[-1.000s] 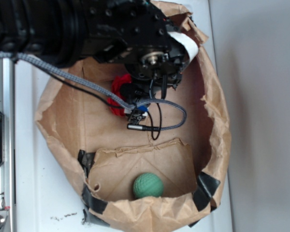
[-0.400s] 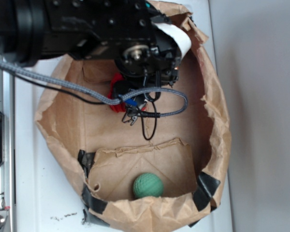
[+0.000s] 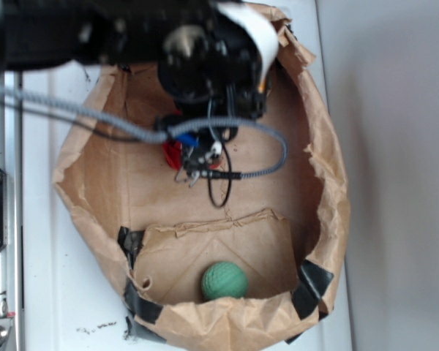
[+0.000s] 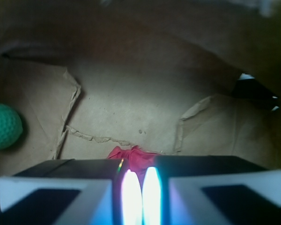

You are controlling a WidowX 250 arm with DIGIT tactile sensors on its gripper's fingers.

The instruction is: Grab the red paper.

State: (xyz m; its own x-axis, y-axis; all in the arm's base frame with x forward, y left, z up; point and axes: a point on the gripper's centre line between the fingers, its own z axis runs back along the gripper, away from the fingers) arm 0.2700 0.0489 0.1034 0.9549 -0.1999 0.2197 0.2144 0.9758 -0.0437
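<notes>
White surface [image 3: 58, 292] carries a torn brown paper bag [image 3: 329, 205] with black tape [image 3: 311, 285] at its corners, and a green ball [image 3: 223, 281] sits inside it toward 6 o'clock. At the bag's 12 o'clock the black gripper [image 4: 137, 187] has its fingers [image 4: 130, 197] nearly together, above the red paper [image 4: 133, 155], which shows just beyond the tips and lies well apart from the ball.

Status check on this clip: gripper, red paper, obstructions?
Gripper nearly shut above red paper, inside brown paper bag. Green ball well clear. Nothing in the way.
</notes>
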